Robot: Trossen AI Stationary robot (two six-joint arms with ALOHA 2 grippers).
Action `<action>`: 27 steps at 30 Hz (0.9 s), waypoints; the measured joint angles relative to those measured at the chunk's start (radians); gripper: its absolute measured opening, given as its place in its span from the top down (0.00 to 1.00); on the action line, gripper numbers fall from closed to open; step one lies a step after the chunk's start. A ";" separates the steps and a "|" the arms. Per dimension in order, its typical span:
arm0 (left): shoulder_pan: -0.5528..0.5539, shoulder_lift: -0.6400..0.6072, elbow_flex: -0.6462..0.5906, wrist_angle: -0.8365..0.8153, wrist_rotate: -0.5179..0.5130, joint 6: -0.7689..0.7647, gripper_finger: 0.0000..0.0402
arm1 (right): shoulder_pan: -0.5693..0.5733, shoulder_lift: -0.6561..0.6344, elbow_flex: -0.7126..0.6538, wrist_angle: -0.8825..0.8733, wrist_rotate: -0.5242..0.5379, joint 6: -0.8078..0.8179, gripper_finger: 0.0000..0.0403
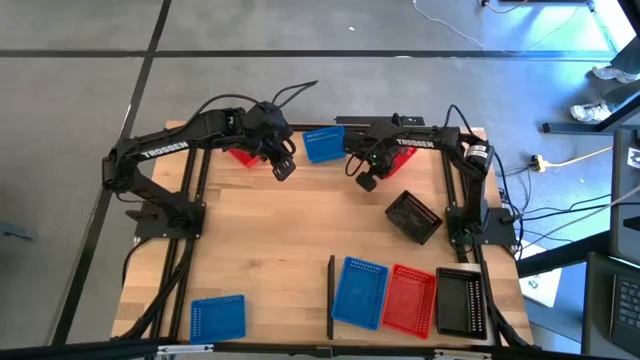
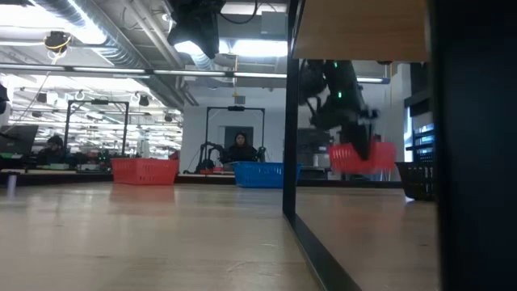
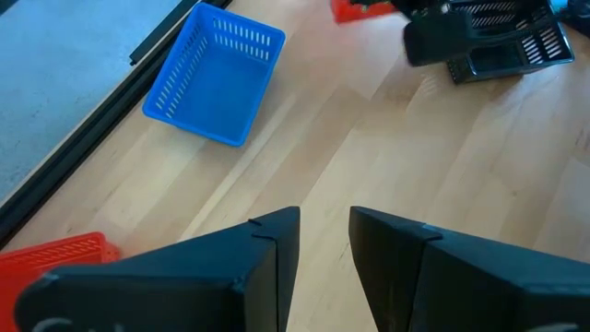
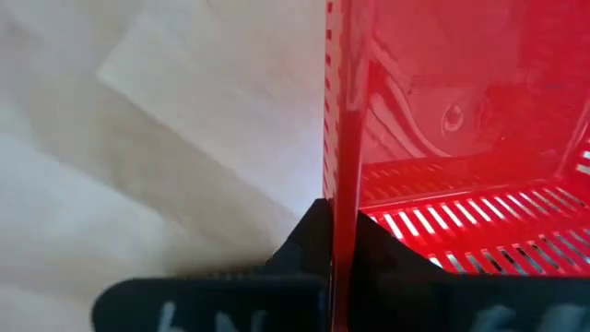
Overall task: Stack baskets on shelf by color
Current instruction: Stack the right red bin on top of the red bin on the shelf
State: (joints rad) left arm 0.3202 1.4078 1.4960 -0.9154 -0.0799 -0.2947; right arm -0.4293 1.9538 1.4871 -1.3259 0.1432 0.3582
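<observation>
My right gripper is clamped on one thin wall of a red basket lifted clear near the table's far edge, left gripper idle with jaws slightly apart, so I judge a swing could twist it loose.

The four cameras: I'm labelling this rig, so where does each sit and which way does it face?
High: overhead, looking straight down; table, both arms.
Low: at table-top height, facing the room; right gripper lifting a red basket.
Left wrist: past the open left gripper toward a blue basket.
Right wrist: own fingers clamping that red basket's wall.
Shared: low and right wrist both show it.
</observation>
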 joint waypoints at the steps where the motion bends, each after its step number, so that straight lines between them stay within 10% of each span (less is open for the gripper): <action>1: 0.000 0.000 0.000 0.000 0.000 0.000 0.78 | 0.012 -0.001 0.026 -0.043 0.019 -0.001 1.00; 13: 0.000 -0.012 0.000 -0.001 -0.004 0.101 0.78 | 0.248 -0.179 0.332 -0.247 -0.003 0.110 1.00; 27: 0.002 -0.046 0.001 0.015 0.019 0.208 0.78 | 0.597 -0.472 0.364 -0.247 -0.139 0.216 1.00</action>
State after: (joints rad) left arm 0.3225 1.3622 1.4971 -0.9001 -0.0604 -0.0871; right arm 0.1674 1.4820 1.8507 -1.5726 0.0047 0.5737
